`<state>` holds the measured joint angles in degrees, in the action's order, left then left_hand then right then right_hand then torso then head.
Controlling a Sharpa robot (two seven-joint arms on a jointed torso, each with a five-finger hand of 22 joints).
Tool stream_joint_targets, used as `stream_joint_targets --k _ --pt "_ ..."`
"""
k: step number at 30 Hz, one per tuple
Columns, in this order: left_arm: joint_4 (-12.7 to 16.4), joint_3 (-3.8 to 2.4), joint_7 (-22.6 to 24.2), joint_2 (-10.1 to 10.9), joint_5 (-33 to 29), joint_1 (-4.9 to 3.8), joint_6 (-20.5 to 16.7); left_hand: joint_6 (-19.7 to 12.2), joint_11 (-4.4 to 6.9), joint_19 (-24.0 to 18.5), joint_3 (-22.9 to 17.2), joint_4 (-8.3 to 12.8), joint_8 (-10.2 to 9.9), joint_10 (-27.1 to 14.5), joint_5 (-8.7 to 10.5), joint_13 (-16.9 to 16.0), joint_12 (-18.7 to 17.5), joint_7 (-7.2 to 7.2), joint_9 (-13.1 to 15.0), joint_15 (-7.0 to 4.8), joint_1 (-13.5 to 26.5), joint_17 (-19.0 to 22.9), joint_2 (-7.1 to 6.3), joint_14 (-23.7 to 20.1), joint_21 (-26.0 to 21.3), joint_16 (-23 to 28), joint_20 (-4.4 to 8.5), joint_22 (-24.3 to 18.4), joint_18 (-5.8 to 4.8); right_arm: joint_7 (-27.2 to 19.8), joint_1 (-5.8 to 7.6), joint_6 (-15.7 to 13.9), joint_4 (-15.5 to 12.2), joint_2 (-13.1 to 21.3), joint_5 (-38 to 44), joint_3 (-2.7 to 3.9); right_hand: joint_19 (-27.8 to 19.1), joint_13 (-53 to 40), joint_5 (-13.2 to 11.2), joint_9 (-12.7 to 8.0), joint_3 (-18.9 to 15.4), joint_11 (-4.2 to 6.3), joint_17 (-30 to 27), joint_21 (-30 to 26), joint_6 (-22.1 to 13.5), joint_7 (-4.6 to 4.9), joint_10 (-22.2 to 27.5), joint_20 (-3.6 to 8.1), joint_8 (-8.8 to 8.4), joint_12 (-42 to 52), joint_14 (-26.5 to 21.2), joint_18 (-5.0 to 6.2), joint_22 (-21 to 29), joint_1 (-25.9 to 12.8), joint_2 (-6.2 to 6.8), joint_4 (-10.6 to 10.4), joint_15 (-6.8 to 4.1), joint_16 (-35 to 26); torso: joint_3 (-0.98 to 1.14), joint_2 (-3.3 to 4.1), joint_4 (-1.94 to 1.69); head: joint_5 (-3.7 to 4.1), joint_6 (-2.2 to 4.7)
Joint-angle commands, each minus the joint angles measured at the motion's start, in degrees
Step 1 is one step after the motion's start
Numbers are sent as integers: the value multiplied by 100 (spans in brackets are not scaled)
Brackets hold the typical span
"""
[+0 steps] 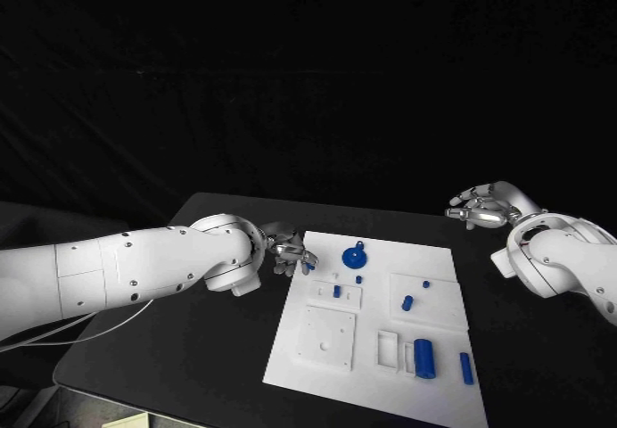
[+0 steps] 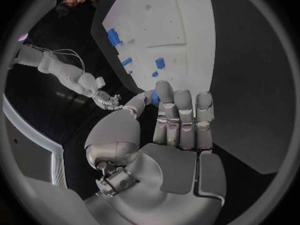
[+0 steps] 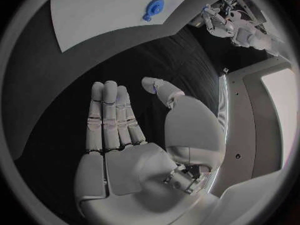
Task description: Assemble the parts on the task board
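Note:
The white task board (image 1: 386, 334) lies mid-table. On it are a round blue part (image 1: 357, 258), several short blue pegs such as one (image 1: 407, 303) near the middle, and a thick blue cylinder (image 1: 423, 358) near the front. My left hand (image 1: 285, 252) hovers at the board's far left corner. In the left wrist view its thumb and a fingertip pinch a small blue part (image 2: 153, 96). My right hand (image 1: 482, 207) is off the board at the far right, above the black table. Its fingers (image 3: 109, 117) are stretched out with nothing in them.
A slim blue peg (image 1: 465, 367) lies near the board's front right corner. White raised blocks and frames (image 1: 326, 337) sit on the board's front half. Black table (image 1: 180, 357) surrounds the board, with its front left edge near a cable (image 1: 78, 330).

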<state>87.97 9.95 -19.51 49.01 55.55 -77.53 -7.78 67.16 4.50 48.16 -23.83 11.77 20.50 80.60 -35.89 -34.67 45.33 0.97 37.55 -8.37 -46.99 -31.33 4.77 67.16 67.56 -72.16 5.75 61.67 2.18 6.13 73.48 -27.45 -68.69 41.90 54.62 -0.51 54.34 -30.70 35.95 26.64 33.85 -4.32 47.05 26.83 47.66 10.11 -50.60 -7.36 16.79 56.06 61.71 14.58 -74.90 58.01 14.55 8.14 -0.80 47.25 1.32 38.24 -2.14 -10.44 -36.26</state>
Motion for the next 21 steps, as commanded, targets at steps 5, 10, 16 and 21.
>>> stream_joint_targets --k 5,10,16,21 --pt "64 121 -380 -132 643 -4 -198 86 191 190 -394 350 235 91 -121 -364 440 -107 418 -349 -3 -172 51 250 191 -317 922 81 166 -78 -2 88 -9 -6 0 2 5 10 31 -9 -8 -1 -7 -8 4 31 49 -19 0 24 -36 42 -140 -9 -60 41 5 -18 -5 7 4 34 -67" --pt "-30 330 -428 -260 736 0 -117 106 268 286 -396 309 422 57 -165 -617 773 -186 853 -442 44 -302 64 294 317 -547 970 135 210 -80 -2 91 -7 -13 -1 2 4 12 31 -9 -8 -1 -8 -9 4 31 49 -19 0 25 -36 42 -140 -10 -61 41 5 -18 -4 11 10 61 -107" --pt "-159 379 -424 -407 900 39 -125 57 323 341 -417 244 580 -5 -170 -791 1024 -239 1392 -507 95 -390 78 312 405 -699 991 169 254 -85 -2 100 -4 -23 -2 2 4 13 32 -9 -9 -1 -8 -9 4 31 50 -19 0 25 -37 42 -140 -11 -62 41 5 -18 -2 12 5 89 -129" --pt "-244 377 -423 -503 901 75 -37 57 349 383 -425 180 705 -3 -206 -856 1181 -271 1886 -539 139 -440 84 347 461 -792 992 184 288 -90 -2 107 2 -36 -4 2 3 14 32 -9 -10 -1 -8 -9 3 32 50 -20 0 26 -37 42 -140 -12 -63 41 6 -18 -1 12 8 97 -174"
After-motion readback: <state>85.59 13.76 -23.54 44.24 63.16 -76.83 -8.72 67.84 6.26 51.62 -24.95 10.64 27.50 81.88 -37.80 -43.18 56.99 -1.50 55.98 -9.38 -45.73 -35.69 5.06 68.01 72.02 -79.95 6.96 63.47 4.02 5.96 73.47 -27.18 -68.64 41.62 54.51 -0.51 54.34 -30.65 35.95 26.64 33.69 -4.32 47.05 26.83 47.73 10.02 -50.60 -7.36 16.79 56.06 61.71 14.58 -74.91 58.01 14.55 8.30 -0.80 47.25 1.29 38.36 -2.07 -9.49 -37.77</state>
